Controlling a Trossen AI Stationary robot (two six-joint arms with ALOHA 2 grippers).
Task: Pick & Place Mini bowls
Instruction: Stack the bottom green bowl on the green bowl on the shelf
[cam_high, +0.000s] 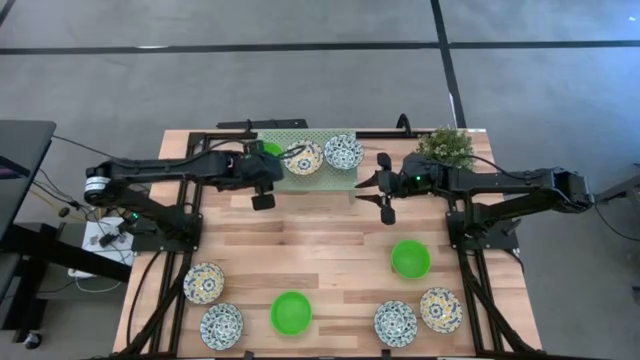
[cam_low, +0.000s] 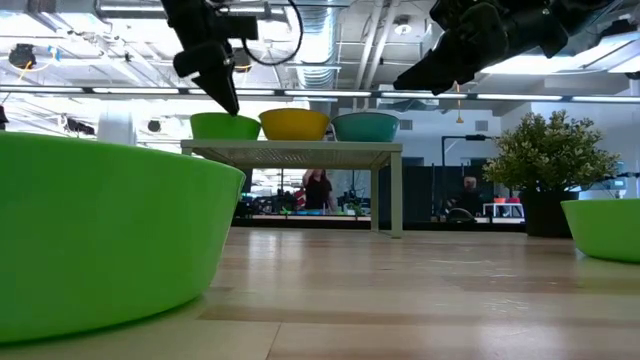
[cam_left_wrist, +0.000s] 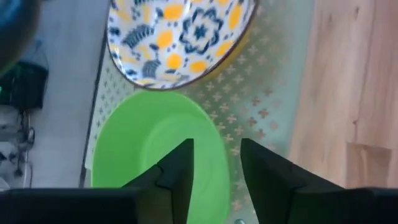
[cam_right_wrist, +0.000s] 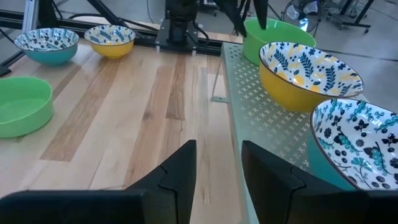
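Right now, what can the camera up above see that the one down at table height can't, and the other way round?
Only the high view shows the insides of the bowls, so you see the floral patterns, and it takes in the four patterned bowls along the table's near edge. Only the low view shows the room behind, with a person, and the rack's legs. Both show the rack carrying three bowls, the left gripper open over its green bowl, the right gripper and the potted plant.
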